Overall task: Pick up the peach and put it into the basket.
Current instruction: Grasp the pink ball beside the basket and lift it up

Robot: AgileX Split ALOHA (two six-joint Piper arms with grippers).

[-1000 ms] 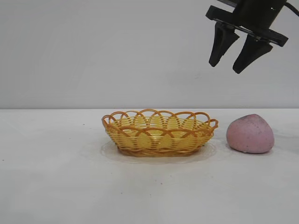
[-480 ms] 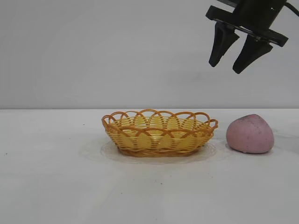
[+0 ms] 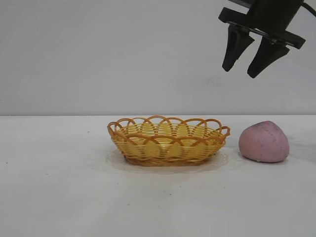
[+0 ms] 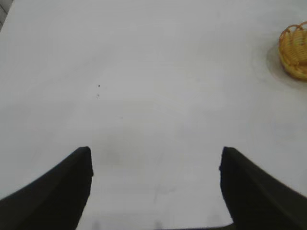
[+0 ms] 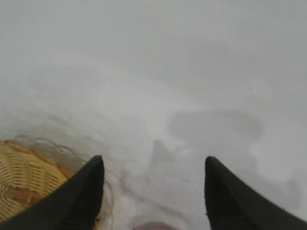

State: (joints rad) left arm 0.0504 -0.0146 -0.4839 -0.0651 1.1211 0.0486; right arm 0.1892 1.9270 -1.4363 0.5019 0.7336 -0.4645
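White tabletop (image 3: 59,197) meets a plain pale wall behind. On it the peach (image 3: 264,141) sits just right of the basket (image 3: 168,140), apart from its rim and outside it. High above the peach, a little toward the basket, hangs the right claw (image 3: 243,69), its fingers spread and grasping nothing; only bare air lies between them. Far left of the basket, the left claw (image 4: 156,191) is also spread and unladen over bare table.

Peach (image 3: 264,142) right of basket (image 3: 168,140)
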